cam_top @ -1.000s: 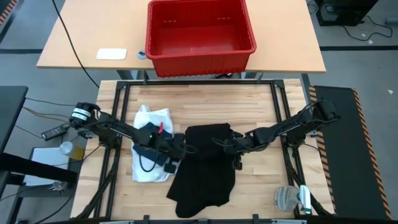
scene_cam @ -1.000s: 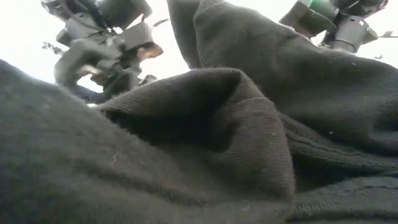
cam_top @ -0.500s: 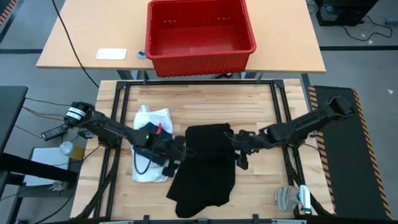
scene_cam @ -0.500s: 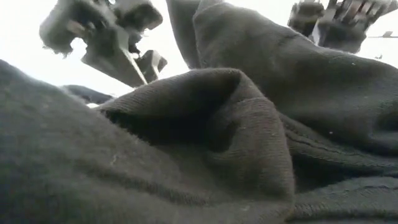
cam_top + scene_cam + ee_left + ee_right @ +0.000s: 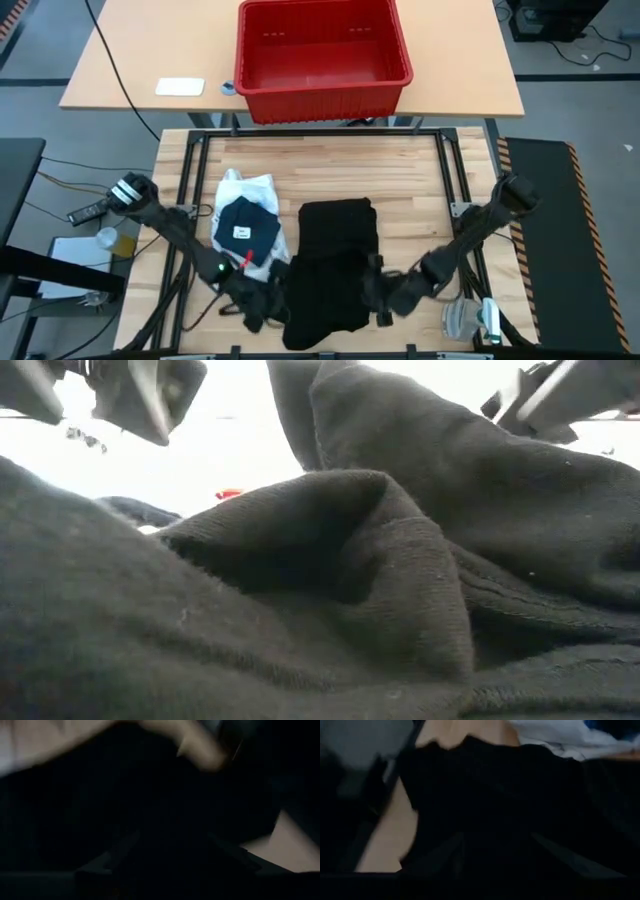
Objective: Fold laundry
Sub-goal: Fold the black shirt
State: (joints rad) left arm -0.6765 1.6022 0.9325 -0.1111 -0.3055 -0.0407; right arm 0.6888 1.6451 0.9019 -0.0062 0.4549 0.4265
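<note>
A large black garment (image 5: 335, 265) lies flat in the middle of the table, its wrinkled near end filling the low view (image 5: 320, 590). To its left a white shirt (image 5: 240, 190) lies on the table with a folded dark blue piece (image 5: 248, 228) on top. My left gripper (image 5: 268, 305) stands open at the garment's near left side. My right gripper (image 5: 383, 300) stands open at its near right side. In each wrist view the fingers are spread, with black cloth (image 5: 150, 795) (image 5: 510, 795) ahead of them. No frame shows either gripper touching the cloth.
A red crate (image 5: 322, 55) stands on the far table, with a small white object (image 5: 178, 87) to its left. A pale roll (image 5: 460, 320) sits by the table's near right corner. Black frame rails (image 5: 445, 160) border the wooden top.
Both grippers have left the middle of the black garment's sides and swung toward the table's near edge, the left along its left side, the right along its right. The dark blue piece on the white shirt, earlier under the left arm, is now uncovered. The garment lies as before.
</note>
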